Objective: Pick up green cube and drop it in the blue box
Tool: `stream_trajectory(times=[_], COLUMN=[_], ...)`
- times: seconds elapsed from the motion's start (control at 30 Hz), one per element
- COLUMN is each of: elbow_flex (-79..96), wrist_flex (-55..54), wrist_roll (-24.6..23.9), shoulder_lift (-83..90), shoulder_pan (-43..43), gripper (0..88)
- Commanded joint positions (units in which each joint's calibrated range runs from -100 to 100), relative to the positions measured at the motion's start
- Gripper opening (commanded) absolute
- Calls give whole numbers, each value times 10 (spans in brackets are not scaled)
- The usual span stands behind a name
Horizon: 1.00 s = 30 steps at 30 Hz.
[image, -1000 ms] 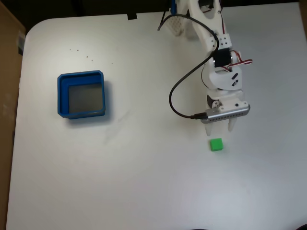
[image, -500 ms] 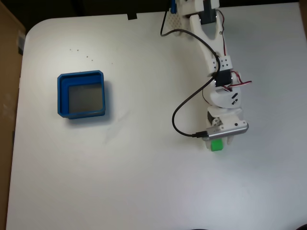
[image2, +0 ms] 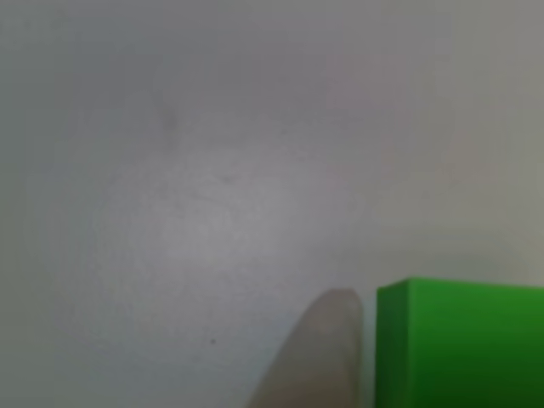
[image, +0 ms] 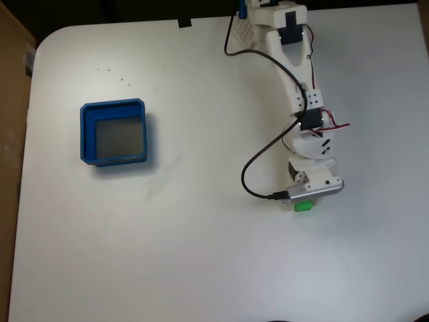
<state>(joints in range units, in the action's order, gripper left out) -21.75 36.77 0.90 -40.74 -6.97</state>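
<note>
Arm is reaching from the top edge of the white table (image: pixel 201 255) down toward the near side in the fixed view, gripper (image: pixel 305 203) sitting right over the green cube (image: pixel 303 206) — only the cube's lower edge is poking out from under the silver camera bar on the wrist. Black cable (image: pixel 251 168) is looping out to the left of the arm.

Close-up view: green cube (image2: pixel 459 344) is filling the bottom-right corner, resting on the table, with one pale fingertip (image2: pixel 319 353) standing just beside its left face; a thin gap between them is showing, so not touching on that side. Other finger is out of frame. The jaws are part open, not clamping — nothing is showing a grasp.

Blue box (image: pixel 86 134) is sitting well apart from the cube, far to its left and a bit toward the table's far edge in the fixed view, grey floor bare. Cube is on the table, not in the box.
</note>
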Motion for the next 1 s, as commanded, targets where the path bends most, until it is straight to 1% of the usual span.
stream_trajectory(times=[0.0,0.97], elbow_flex=[-42,-35], wrist_flex=[-11,-13], wrist_roll=[0,-1], shoulder_lift=[1,-2], shoulder_pan=[3,5], gripper=[267,266])
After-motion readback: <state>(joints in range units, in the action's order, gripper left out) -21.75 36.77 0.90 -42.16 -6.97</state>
